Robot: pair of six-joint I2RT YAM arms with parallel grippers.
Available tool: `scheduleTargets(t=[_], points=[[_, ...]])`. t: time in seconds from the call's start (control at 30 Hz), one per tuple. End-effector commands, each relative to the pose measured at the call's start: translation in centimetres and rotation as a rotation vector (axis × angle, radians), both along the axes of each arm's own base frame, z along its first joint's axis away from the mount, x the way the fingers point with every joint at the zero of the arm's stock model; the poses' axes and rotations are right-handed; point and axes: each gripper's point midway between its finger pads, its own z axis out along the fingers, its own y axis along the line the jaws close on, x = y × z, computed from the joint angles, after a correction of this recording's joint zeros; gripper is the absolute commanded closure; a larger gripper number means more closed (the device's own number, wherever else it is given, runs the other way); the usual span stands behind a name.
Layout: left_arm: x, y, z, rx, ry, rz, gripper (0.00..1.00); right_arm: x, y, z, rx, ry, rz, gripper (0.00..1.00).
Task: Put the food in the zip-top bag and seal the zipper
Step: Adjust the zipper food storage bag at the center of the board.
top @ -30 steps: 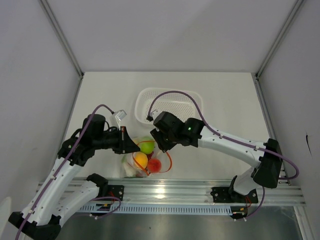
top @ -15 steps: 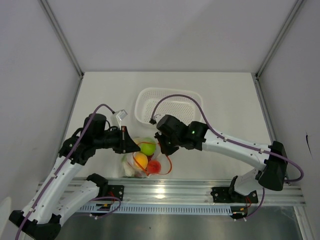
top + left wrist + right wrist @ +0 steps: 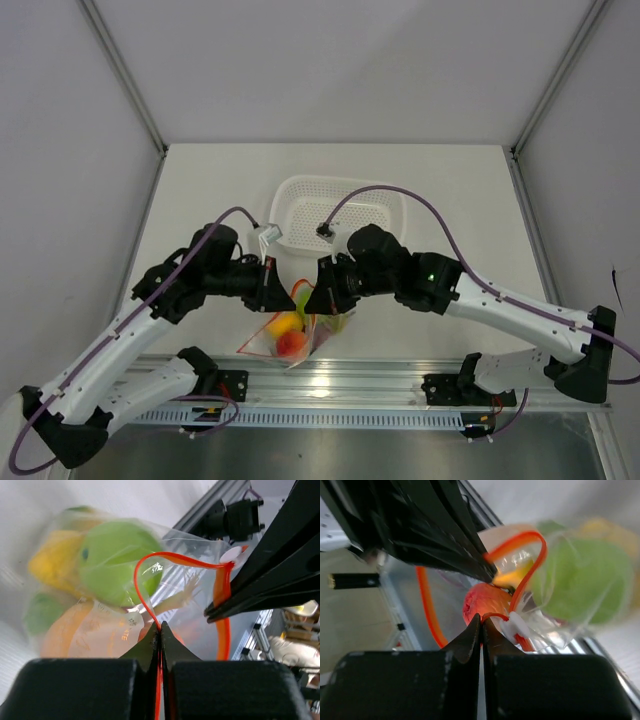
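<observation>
Even bright light; rail [image 3: 320,375] glare; wrist views blurred, food [image 3: 115,565] perhaps motion-smeared.

Your top view looks down over the whole table [image 3: 200,200] from above its near edge; each wrist view peers in close from opposite sides — all three share the zip-top bag [image 3: 296,332].

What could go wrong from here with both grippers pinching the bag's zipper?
1. The left gripper and right gripper hold only the thin zipper at their tips while the loaded zip-top bag seems to hang below; it may slip free.
2. The zipper loops apart, so the mouth is open; the green apple sits high and could block the seal or tumble out.
</observation>
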Motion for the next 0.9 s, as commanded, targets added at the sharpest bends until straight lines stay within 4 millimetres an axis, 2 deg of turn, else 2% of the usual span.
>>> scheduleTargets(t=[0.0,0.13,0.3,0.37,0.5,0.53,0.6,0.63,0.7,0.73,0.87], points=[[-0.9,-1.4,2.0,-0.04,-0.102,-0.099,0.99,-0.3,2.1,4.7,0.193,0.086,-0.047,1.0],[-1.6,-1.2,1.3,-0.037,-0.117,-0.108,1.0,0.2,2.6,4.0,0.183,0.147,-0.11,1.0],[-1.8,-1.3,1.0,-0.067,-0.138,-0.118,0.99,0.6,3.1,1.8,0.144,0.2,-0.152,1.0],[-1.7,-1.2,0.7,-0.06,-0.14,-0.11,0.99,0.7,3.1,1.6,0.144,0.209,-0.166,1.0],[-1.2,-1.4,0.5,-0.047,-0.152,-0.108,0.92,1.1,2.4,1.1,0.114,0.194,-0.206,1.0],[-1.0,-1.5,0.4,-0.043,-0.153,-0.109,0.87,1.2,2.0,0.8,0.101,0.193,-0.217,1.0],[-0.8,-1.5,0.5,-0.043,-0.171,-0.113,0.81,1.6,1.7,0.6,0.098,0.19,-0.247,1.0],[-0.8,-1.5,0.5,-0.043,-0.177,-0.117,0.73,1.8,1.5,0.2,0.095,0.196,-0.258,1.0],[-0.8,-1.6,0.9,-0.057,-0.202,-0.124,0.63,2.2,1.3,-0.1,0.096,0.21,-0.283,1.0],[-0.8,-1.6,1.0,-0.065,-0.214,-0.128,0.52,2.3,1.2,-0.2,0.097,0.213,-0.29,1.0],[-1.1,-1.2,2.2,-0.104,-0.285,-0.128,0.32,2.7,1.1,-0.8,0.095,0.223,-0.308,1.0]])
